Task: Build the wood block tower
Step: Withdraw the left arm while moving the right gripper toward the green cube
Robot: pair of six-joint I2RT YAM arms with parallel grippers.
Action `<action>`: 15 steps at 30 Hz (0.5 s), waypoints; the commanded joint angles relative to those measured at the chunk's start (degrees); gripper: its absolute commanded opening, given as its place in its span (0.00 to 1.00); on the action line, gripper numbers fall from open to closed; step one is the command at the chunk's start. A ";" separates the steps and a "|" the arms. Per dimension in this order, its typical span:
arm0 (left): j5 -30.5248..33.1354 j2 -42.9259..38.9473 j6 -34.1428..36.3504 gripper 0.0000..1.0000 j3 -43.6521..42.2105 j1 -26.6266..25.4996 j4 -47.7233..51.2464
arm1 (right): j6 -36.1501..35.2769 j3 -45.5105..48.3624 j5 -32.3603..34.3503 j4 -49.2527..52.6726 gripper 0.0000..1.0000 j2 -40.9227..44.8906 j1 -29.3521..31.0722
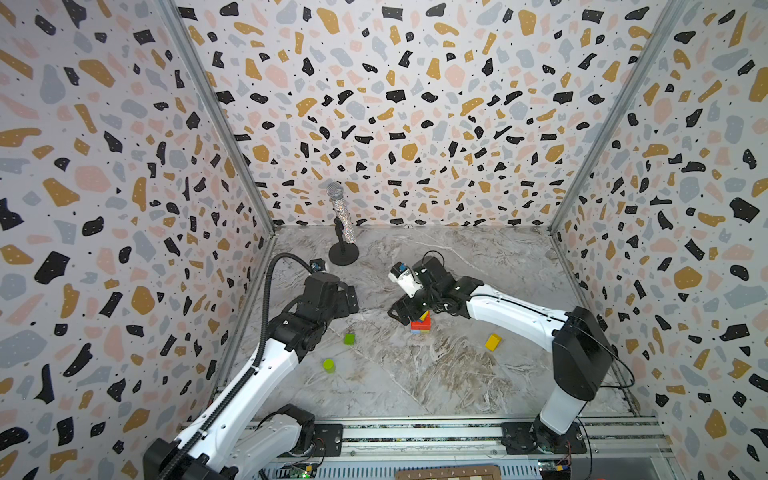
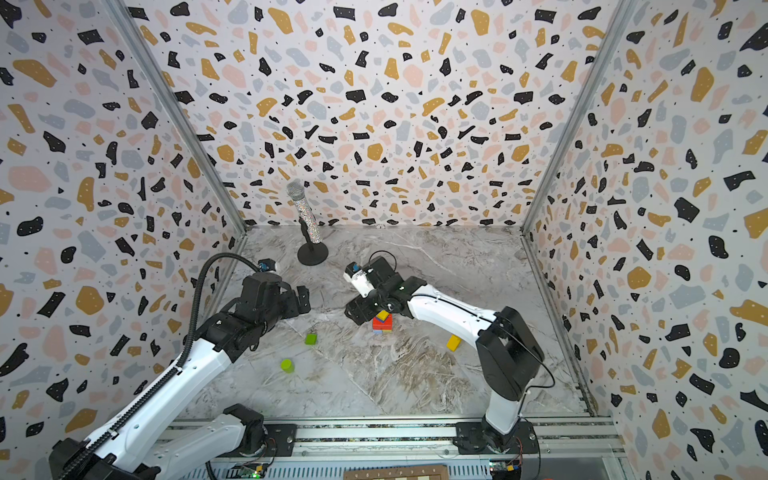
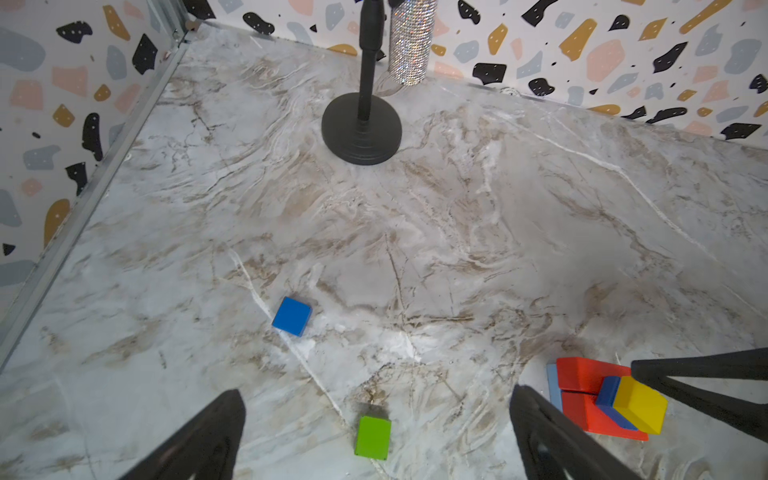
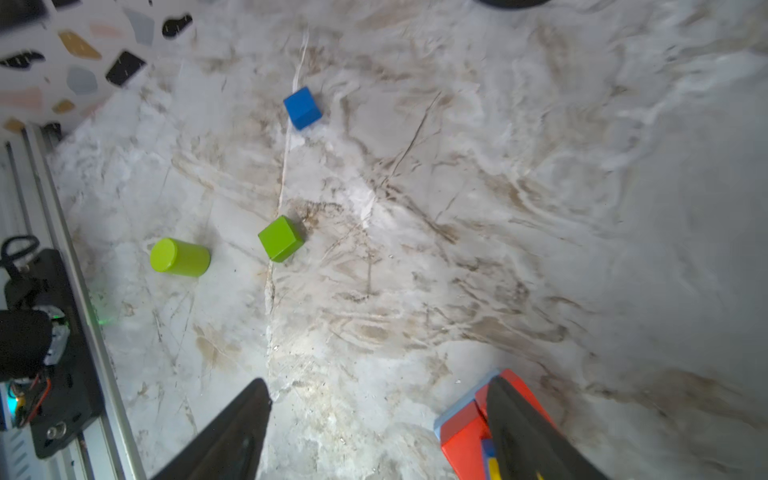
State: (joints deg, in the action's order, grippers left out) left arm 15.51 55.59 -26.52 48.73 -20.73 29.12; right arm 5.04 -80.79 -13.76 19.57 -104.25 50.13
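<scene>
Hovering over the marble table (image 3: 457, 249), my left pincer (image 3: 374, 390) is spread as wide as it goes and has hold of nothing. The green cube (image 3: 372, 437) lies on the table almost centred in the gap between its two fingers, apart from both. It is a cube, so it has no long axis to line up with; its faces sit a little askew to my fingers. The blue cube (image 3: 292, 316) lies farther out, toward the microphone stand (image 3: 361, 129).

The tower (image 3: 598, 399) stands mid-table, well apart from my left pincer, and my right pincer (image 4: 376, 378) is at it. It has a light-blue base, two red bricks, a blue piece, and a yellow block (image 3: 638, 405) on top, turned out of square with the reds. My right fingers are wide apart. The table shows bare between them and the tower is just inside one finger. I cannot tell whether that finger touches the yellow block, but I see no grip on it.

I judge the green cube belongs to my right arm, with a move across to it. The lime cylinder (image 1: 328, 365) also lies on the left side. The yellow brick (image 1: 493, 342) lies nearer my right arm.
</scene>
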 commanded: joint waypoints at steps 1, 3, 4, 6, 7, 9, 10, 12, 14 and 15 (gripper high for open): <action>0.64 -3.48 0.83 1.00 -0.38 2.15 -0.21 | -4.33 -5.59 1.76 3.99 0.84 -3.61 3.14; 2.01 -5.60 0.13 1.00 -0.97 3.00 -0.36 | -5.86 -7.85 1.79 4.33 0.83 -6.45 4.83; 2.51 -6.54 -0.31 1.00 -1.32 3.58 -0.64 | -6.75 -8.93 2.06 4.57 0.83 -7.96 5.56; 3.07 -8.07 -1.27 1.00 -2.07 4.53 -1.38 | -8.17 -11.01 2.61 5.20 0.83 -10.54 6.82; 3.19 -8.74 -1.66 1.00 -2.52 5.02 -1.86 | -8.82 -11.98 2.64 5.47 0.83 -11.77 7.32; 3.26 -9.96 -2.03 1.00 -3.36 5.57 -2.77 | -9.76 -13.45 2.30 5.59 0.83 -13.62 8.08; 3.40 -10.72 -1.96 1.00 -3.87 5.70 -3.49 | -10.17 -14.02 1.97 5.35 0.83 -14.32 8.39; 4.61 -12.57 -2.04 1.00 -4.82 5.78 -4.25 | -10.64 -14.48 1.29 4.42 0.83 -15.26 8.84; 5.73 -14.66 -2.31 1.00 -5.43 5.79 -4.69 | -10.78 -14.82 0.90 3.22 0.83 -16.12 9.18; 6.11 -15.74 -2.40 1.00 -5.70 5.79 -4.83 | -10.84 -15.06 0.69 2.75 0.83 -16.61 9.26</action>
State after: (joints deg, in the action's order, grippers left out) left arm 19.18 42.54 -28.23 43.62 -15.38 27.51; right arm -4.05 -93.34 -12.40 22.52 -121.36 59.27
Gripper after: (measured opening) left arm 0.998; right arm 0.828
